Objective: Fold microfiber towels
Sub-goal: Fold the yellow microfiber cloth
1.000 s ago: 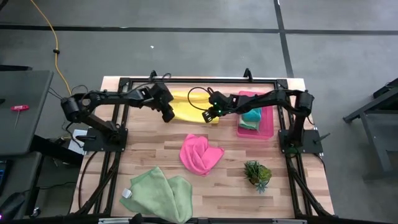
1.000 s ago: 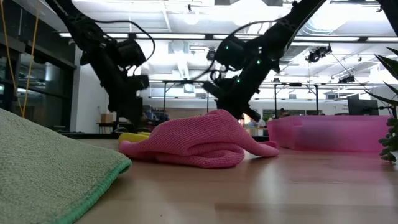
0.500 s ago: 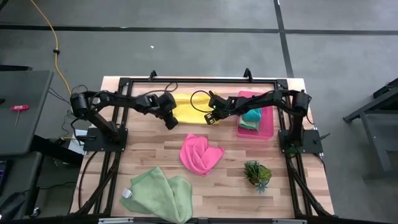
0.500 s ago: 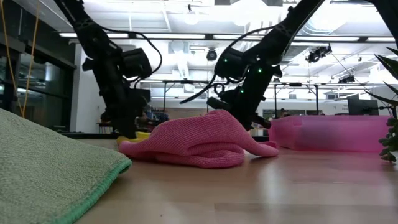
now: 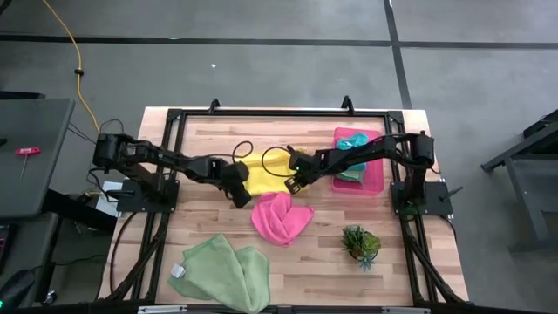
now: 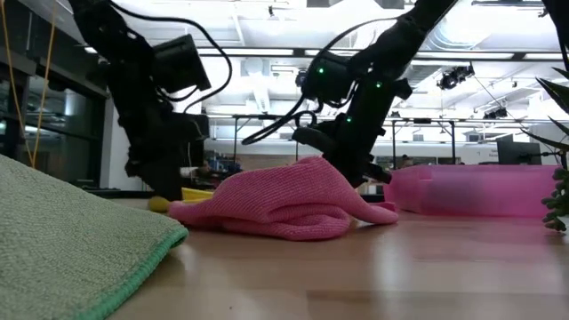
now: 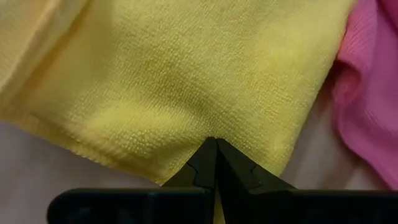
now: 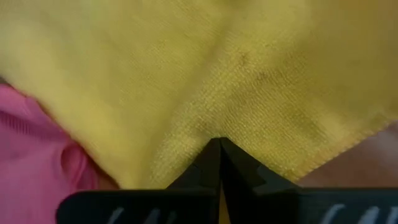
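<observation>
A yellow towel lies mid-table between my two grippers. My left gripper is shut on its near left part and my right gripper is shut on its near right part. A hot pink towel lies crumpled on the table just nearer than the yellow one and touches it. One pale green towel lies loosely folded at the near left. A teal towel rests in the pink tray. My left gripper pinches the yellow towel between its two fingers, a little inside its near edge, close to a corner. The fingers come from above, slanting steeply down. The cloth beyond them spreads out loosely. My right gripper pinches the yellow towel between its two fingers, just inside its near edge, beside the pink towel. The fingers slant steeply down from above. The cloth puckers slightly toward the fingertips.
A small spiky green plant stands at the near right. The pink tray stands at the far right beside the right arm's base. Bare wood shows left of the pink towel and along the far edge.
Both grippers have gone toward the table's near edge and sunk lower. The yellow towel has been drawn with them toward the near edge, up against the pink towel.
</observation>
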### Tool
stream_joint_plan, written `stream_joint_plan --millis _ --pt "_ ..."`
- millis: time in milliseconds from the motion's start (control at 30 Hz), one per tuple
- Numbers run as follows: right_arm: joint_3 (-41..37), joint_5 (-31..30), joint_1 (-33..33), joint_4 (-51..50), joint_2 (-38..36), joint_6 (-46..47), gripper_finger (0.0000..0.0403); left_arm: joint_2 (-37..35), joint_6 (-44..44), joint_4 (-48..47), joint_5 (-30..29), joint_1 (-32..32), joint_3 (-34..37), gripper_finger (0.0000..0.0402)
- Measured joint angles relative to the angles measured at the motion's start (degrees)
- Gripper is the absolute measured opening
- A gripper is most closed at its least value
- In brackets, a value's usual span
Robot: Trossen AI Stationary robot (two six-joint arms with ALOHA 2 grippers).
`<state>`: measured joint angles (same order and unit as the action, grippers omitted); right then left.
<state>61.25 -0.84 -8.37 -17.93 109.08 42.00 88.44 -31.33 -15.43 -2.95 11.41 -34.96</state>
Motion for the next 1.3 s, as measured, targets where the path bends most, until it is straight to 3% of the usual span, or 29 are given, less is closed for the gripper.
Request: stream_joint_plan --millis 267,600,867,967,1167,1300 --pt "0.0 -0.7 2.4 -2.6 0.1 0.6 0.0000 -5.9 -0.1 -10.4 -3.2 -1.0 0.6 0.0000" --pt "-0.2 -0.9 2.4 -2.4 0.1 1.2 0.0000 -13.5 0.3 -14.0 -2.9 -0.9 0.0 0.0000" --pt "-0.2 -1.3 2.4 -2.2 0.1 1.1 0.0000 -21.0 8.4 -14.2 -7.5 2.4 -0.4 0.0000" --pt "-0.2 -1.4 2.4 -2.1 0.1 1.1 0.0000 -21.0 11.2 -11.8 -4.8 6.6 1.1 0.0000" --pt "-0.3 -1.7 2.4 -1.9 0.1 1.1 0.0000 -18.5 10.9 -1.5 6.6 15.7 6.7 0.0000" --pt "-0.3 -1.7 2.4 -1.7 0.1 1.1 0.0000 -17.0 10.5 2.7 9.4 19.4 8.2 0.0000"
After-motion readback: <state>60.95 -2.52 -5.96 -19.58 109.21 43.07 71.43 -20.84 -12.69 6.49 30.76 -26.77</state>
